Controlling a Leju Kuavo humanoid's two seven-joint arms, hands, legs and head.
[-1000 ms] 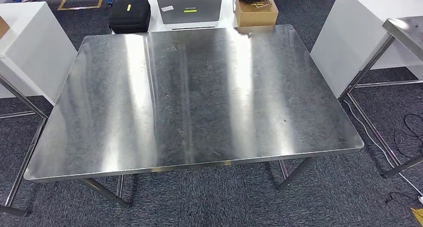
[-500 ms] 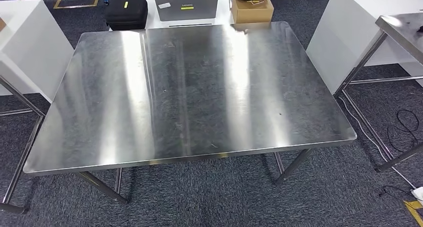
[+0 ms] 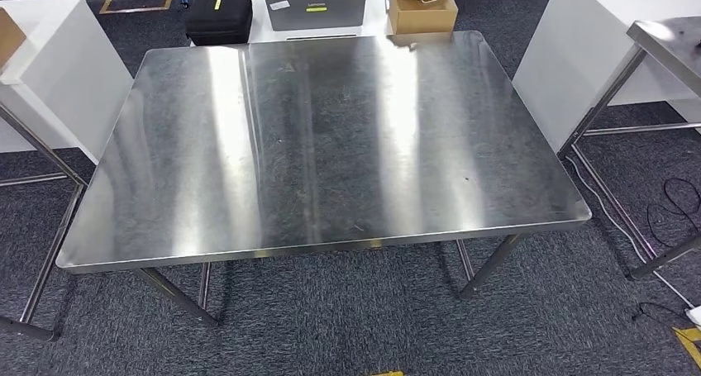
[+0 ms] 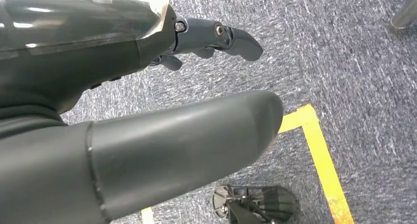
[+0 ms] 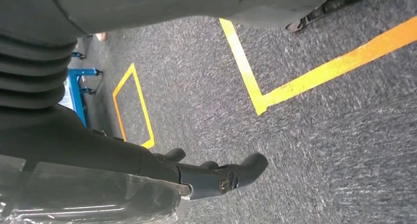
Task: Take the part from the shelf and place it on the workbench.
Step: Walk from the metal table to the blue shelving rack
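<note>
The steel workbench (image 3: 331, 145) stands in front of me in the head view, its shiny top bare. My left hand (image 4: 162, 81) hangs over grey carpet in the left wrist view, thumb and fingers (image 4: 231, 37) stretched apart with nothing between them. My right hand (image 5: 162, 170) also hangs above the carpet, fingers (image 5: 246, 167) loosely extended and holding nothing.
Behind the bench a white table carries a black case (image 3: 218, 16), a grey laptop (image 3: 314, 2) and a cardboard box (image 3: 422, 11). White cabinets (image 3: 50, 70) flank the bench, and a second steel table (image 3: 670, 41) stands at the right. Cables (image 3: 670, 211) lie on the carpet.
The whole head view has shifted, so the camera moved; the bench now sits slightly further right and higher in the picture. Nothing on it has changed.
</note>
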